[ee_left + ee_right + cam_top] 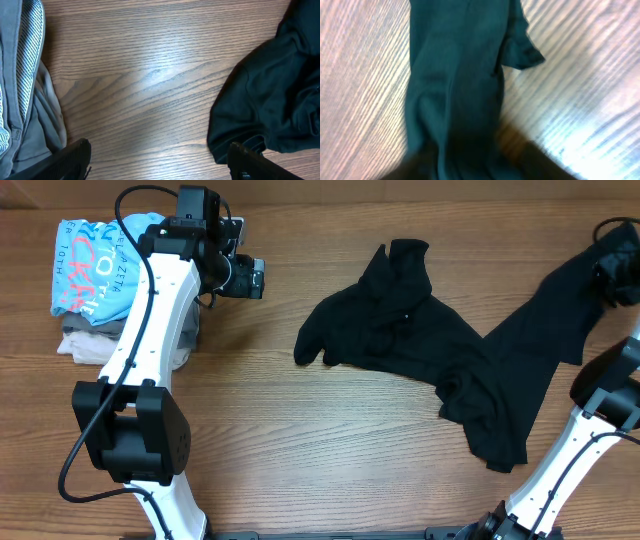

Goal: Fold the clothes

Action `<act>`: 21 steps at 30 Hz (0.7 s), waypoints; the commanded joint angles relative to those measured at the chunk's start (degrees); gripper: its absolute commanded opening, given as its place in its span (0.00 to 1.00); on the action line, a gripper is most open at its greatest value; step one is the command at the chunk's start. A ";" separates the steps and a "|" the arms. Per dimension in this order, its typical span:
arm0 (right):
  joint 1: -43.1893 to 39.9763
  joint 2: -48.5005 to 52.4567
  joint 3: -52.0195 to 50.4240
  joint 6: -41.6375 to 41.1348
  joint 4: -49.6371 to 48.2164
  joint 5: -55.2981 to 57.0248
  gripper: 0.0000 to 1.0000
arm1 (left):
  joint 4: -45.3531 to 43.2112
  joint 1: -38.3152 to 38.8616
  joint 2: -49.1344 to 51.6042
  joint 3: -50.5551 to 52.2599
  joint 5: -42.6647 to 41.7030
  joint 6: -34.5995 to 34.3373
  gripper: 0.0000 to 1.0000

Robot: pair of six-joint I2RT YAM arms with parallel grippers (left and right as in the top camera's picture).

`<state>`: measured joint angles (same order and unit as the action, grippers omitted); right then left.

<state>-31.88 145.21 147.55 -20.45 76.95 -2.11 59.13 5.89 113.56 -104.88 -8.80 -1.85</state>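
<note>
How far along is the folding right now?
Done: a folded stack sits at the far left. In hand: the right gripper is opening at one end of the black clothes, which stretch toward the right corner. The left gripper hangs open over the table, holding nothing. Left: the black clothes lie crumpled, with no fold made yet.

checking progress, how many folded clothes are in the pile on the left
3: light-blue shirt on top, grey garment under it, beige garment at the bottom; the left arm may hide more.
</note>
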 commanded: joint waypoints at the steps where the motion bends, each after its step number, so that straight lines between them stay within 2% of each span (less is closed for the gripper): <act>1: -0.44 -5.18 4.85 -0.37 4.15 -4.57 1.00 | 0.00 -0.09 0.48 -1.25 -0.24 -1.18 0.89; 8: 7.45 -9.88 6.71 5.35 19.93 -13.00 1.00 | 1.81 -0.09 0.28 -1.27 -0.31 -1.16 0.88; 18: 27.65 -9.66 4.33 6.93 19.74 -12.37 0.98 | 5.81 -1.03 -0.33 -1.46 -4.79 -0.87 0.87; 21: 31.63 -9.64 0.42 3.80 15.87 -11.47 0.94 | 4.39 -1.03 -0.33 -1.46 -4.76 -0.44 0.87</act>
<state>-2.15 136.77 150.89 -14.74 94.80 -14.55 64.45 5.19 113.56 -104.88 -12.05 -1.83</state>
